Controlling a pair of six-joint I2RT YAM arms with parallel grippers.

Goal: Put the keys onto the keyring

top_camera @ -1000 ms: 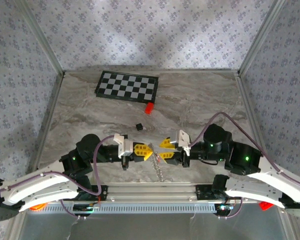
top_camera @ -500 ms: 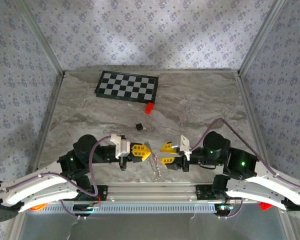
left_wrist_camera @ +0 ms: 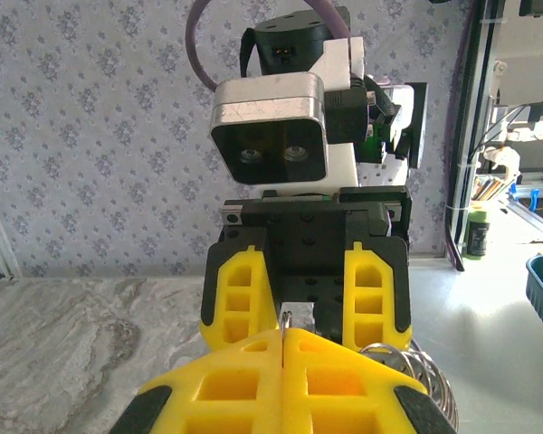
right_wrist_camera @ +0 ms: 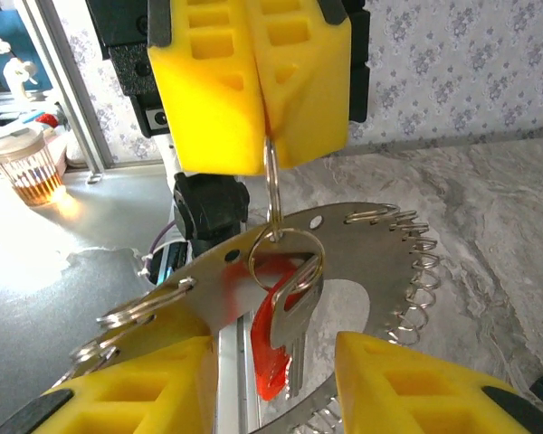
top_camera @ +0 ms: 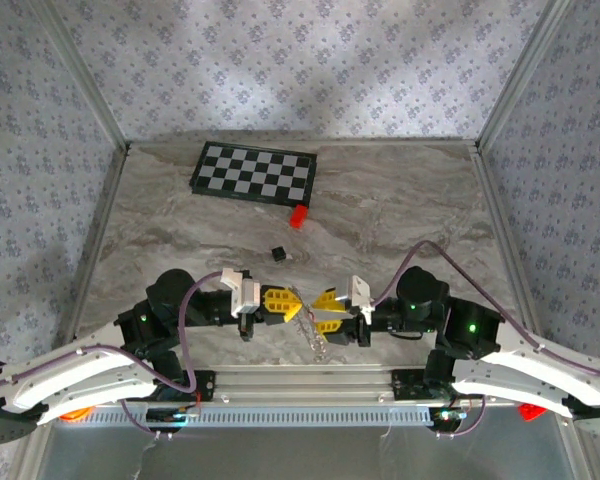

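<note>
Left fingers (right_wrist_camera: 208,90) pinch keyring (right_wrist_camera: 373,255); keys (right_wrist_camera: 285,330) hang below.

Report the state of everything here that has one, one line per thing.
left claw: shut, pinching a wire ring.
right claw: open, jaws spread, facing the left claw.
key: hanging below the wire ring, between the right claw's jaws.
keyring: hanging tilted behind the key.
red block: lying on the table, away from both claws.
black cube: resting on the table, apart.
</note>
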